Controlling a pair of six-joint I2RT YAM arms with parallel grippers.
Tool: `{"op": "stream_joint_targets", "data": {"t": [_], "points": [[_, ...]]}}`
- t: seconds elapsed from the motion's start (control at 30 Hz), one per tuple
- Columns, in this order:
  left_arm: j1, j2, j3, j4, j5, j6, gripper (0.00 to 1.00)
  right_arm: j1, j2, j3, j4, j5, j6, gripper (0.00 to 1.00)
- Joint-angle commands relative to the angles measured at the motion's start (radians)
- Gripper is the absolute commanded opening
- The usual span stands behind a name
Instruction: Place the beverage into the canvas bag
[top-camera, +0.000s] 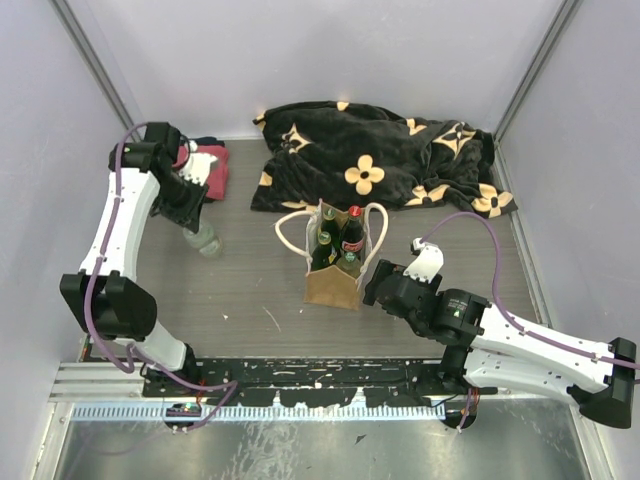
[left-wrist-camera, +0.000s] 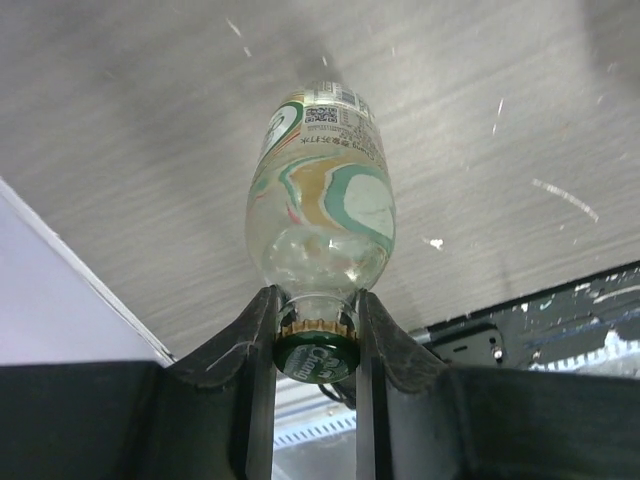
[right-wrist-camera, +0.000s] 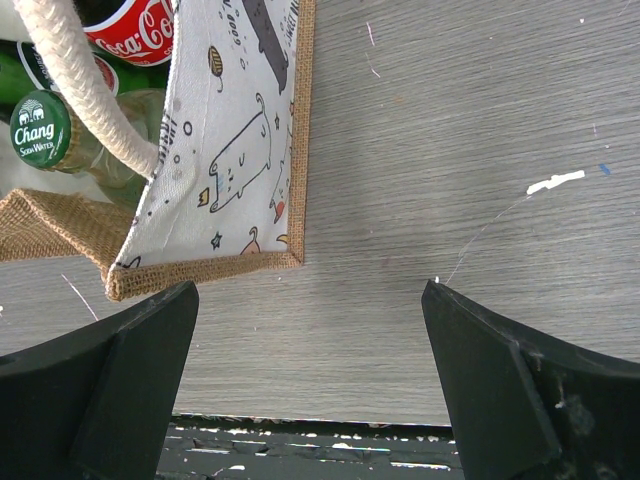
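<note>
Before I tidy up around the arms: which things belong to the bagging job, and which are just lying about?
Job: clear bottle, clamped in left gripper; canvas bag; bottles inside it.
Lying about: black flowered blanket; red cloth.

A black blanket (top-camera: 375, 160) printed with cream flowers is seen crumpled at the far side of the grey wood-grain surface (top-camera: 250, 290), against the pale lilac back wall (top-camera: 300, 50). A red cloth (top-camera: 217, 176) is laid flat just left of the blanket, partly hidden. Nearer than the blanket, the surface is marked by white flecks and a thin white scratch (top-camera: 272, 318). Well in front of the blanket, a black rail (top-camera: 330, 385) with chipped paint is fixed along the near edge. A sheet of bare metal (top-camera: 300, 450) is seen past the rail, nearest of all.
</note>
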Motion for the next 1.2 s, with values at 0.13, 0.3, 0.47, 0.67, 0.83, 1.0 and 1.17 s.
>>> {"op": "stream_joint_targets", "data": {"t": [0.13,0.3,0.47,0.67,0.83,1.0,1.17], "points": [[-0.089,0.124,0.493,-0.199,0.124,-0.005,0.0,-0.002,-0.002,0.002,0.034,0.019,0.004,1.0],[-0.191,0.224,0.75,-0.203,0.152,-0.067,0.0,-0.002,-0.003,0.004,0.036,0.011,0.004,1.0],[-0.282,0.287,0.939,-0.18,0.189,-0.134,0.0,-0.003,-0.003,0.004,0.036,0.006,0.003,1.0],[-0.354,0.197,0.867,-0.06,0.251,-0.204,0.0,-0.002,-0.005,-0.002,0.033,0.004,0.001,1.0],[-0.46,0.127,0.811,-0.082,0.269,-0.201,0.0,-0.002,-0.005,-0.003,0.034,0.01,0.007,1.0],[-0.552,0.073,0.741,-0.069,0.249,-0.209,0.0,-0.002,0.011,-0.001,0.07,0.018,0.009,1.0],[-0.559,0.058,0.71,-0.062,0.258,-0.238,0.0,-0.002,0.046,0.041,0.15,0.032,-0.017,0.96]]}}
